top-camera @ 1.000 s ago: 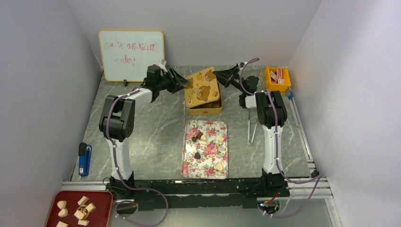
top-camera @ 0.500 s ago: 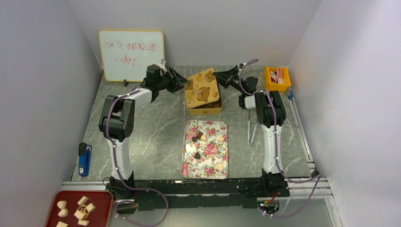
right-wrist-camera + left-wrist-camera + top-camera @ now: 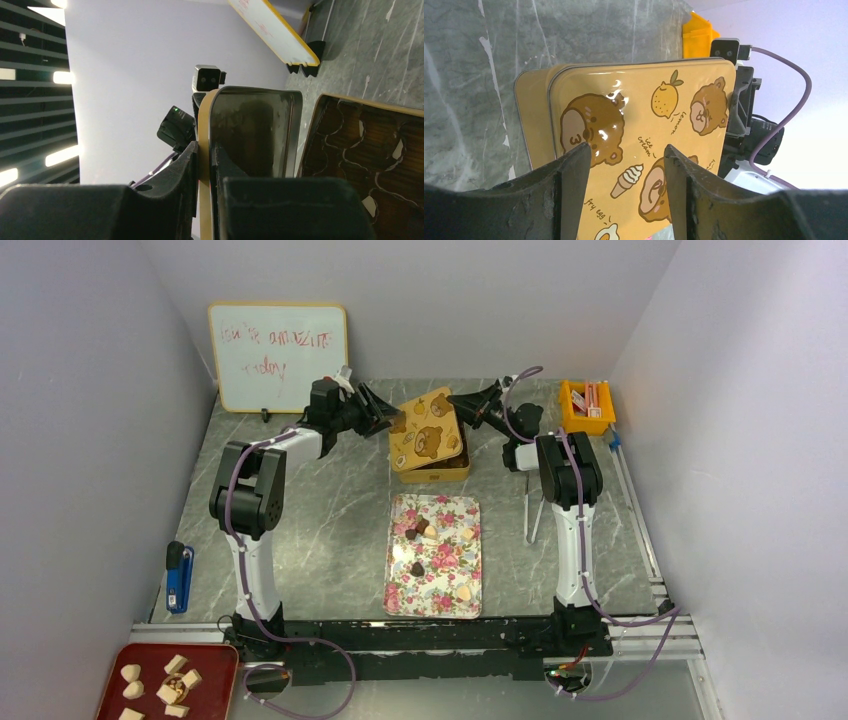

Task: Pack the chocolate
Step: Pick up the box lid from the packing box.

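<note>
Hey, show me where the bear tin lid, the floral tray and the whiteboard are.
bear-print tin lid (image 3: 426, 429), top view, middle of its printed face.
floral tray (image 3: 405, 596), top view, bare patch near its left front corner.
whiteboard (image 3: 278, 357), top view, centre of the writing surface.

Dark and cream chocolates (image 3: 417, 568) lie scattered on the floral tray (image 3: 445, 580).

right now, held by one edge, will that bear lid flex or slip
Probably stiff: the lid looks like pressed metal with a rolled rim. Its glossy print shows glare, so likely slippery. The right fingers pinch only one edge, so it may pivot.
</note>
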`<action>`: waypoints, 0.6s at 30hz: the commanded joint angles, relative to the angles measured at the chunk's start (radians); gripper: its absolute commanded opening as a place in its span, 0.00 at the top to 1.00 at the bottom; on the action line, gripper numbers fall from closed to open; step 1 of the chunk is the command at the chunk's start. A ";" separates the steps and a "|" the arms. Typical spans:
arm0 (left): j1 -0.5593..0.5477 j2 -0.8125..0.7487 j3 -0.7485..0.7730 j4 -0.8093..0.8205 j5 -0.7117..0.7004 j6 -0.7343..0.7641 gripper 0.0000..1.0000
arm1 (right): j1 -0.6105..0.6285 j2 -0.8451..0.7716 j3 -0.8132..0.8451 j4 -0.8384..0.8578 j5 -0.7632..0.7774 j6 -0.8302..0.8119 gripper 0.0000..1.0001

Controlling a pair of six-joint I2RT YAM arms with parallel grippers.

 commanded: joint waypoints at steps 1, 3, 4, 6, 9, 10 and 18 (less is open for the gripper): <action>-0.003 -0.002 -0.009 0.046 0.026 -0.006 0.40 | -0.007 0.005 0.008 0.067 0.002 -0.012 1.00; -0.003 -0.003 -0.011 0.043 0.028 -0.002 0.40 | -0.009 0.007 0.011 0.067 0.003 -0.011 1.00; -0.003 -0.005 -0.014 0.041 0.029 0.002 0.40 | -0.010 0.008 0.012 0.066 0.004 -0.011 1.00; -0.003 -0.004 -0.017 0.041 0.030 0.002 0.40 | -0.012 0.011 0.014 0.064 0.004 -0.011 1.00; -0.004 -0.004 -0.015 0.037 0.034 0.005 0.41 | -0.016 0.013 0.013 0.065 0.008 -0.012 1.00; -0.005 -0.004 -0.016 0.035 0.034 0.007 0.41 | -0.017 0.014 0.014 0.065 0.007 -0.011 1.00; -0.004 -0.016 -0.032 0.010 0.025 0.029 0.40 | -0.021 0.024 0.034 0.061 0.003 -0.010 1.00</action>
